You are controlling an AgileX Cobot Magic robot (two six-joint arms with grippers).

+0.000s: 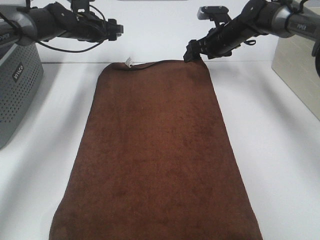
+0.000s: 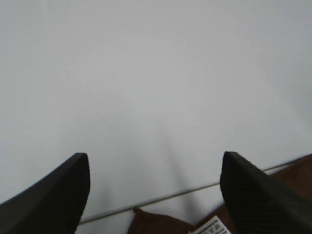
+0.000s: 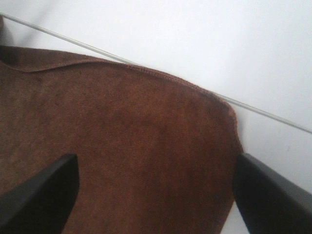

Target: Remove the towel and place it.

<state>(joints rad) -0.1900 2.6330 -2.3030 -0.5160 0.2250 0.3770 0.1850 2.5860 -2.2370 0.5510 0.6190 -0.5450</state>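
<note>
- The right gripper [image 1: 194, 54] hangs at the towel's far right corner, upper middle of the overhead frame, its fingers [image 3: 41, 195] spread wide over the cloth and holding nothing.
- The left gripper [image 1: 118, 29] is at upper left of the overhead frame, raised above the far left corner; its fingers [image 2: 53, 195] are parted and empty, with only the corner and tag showing low in its wrist view.
- The towel [image 1: 155, 155] lies flat and lengthwise on the white worktop [image 1: 280, 165], filling the centre of the overhead frame and running out at the bottom edge.
- It looks like soft, limp terry: light, not slippery, sure to sag and fold once lifted. I judge the two far corners, along the stitched hem [image 3: 161, 74], the best hold.
- A small white tag [image 1: 129, 63] sits at the far left corner; its print is too small to read.
- The grey perforated basket [image 1: 17, 95] at left carries a black label, lettering unclear. The arm at upper right bears small writing, also illegible.
</note>
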